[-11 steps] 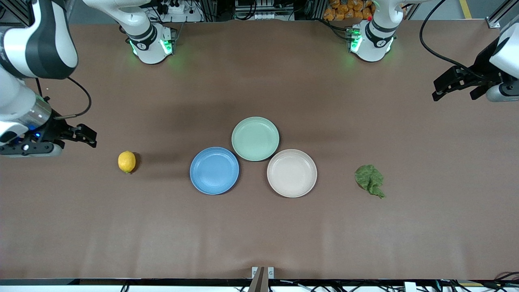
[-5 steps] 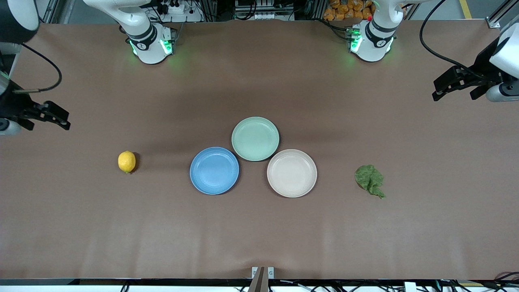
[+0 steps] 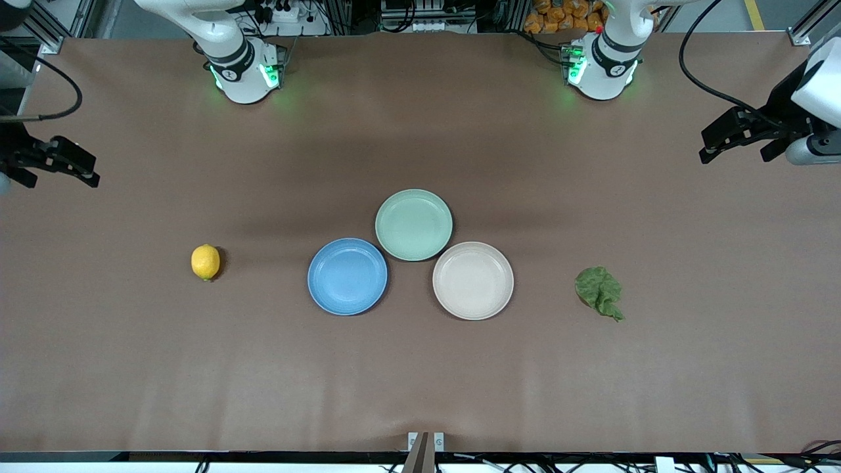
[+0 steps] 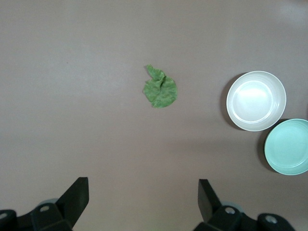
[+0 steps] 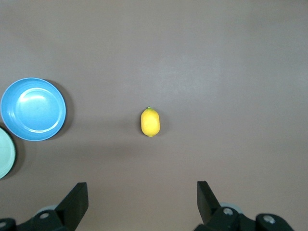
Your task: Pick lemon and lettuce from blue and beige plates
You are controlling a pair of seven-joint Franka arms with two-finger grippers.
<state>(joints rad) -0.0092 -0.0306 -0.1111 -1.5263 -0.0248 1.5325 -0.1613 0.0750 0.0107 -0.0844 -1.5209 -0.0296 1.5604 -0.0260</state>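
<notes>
While pulling up and away toward its table end, right gripper (image 3: 56,161) spread wide, empty. Left gripper (image 3: 739,135) waiting, wide too. Small yellow lemon (image 3: 205,262) and wrinkled green lettuce leaf (image 3: 598,291) lying on brown table (image 3: 420,381), blue plate (image 3: 347,276) and beige plate (image 3: 473,280) bare. Looks finished.

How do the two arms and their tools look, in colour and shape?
Both arms are glossy white with black joint bands, and green lights glow at their bases. A black cable loops along each arm. The left tool and right tool are black, each with two angular fingers.
</notes>
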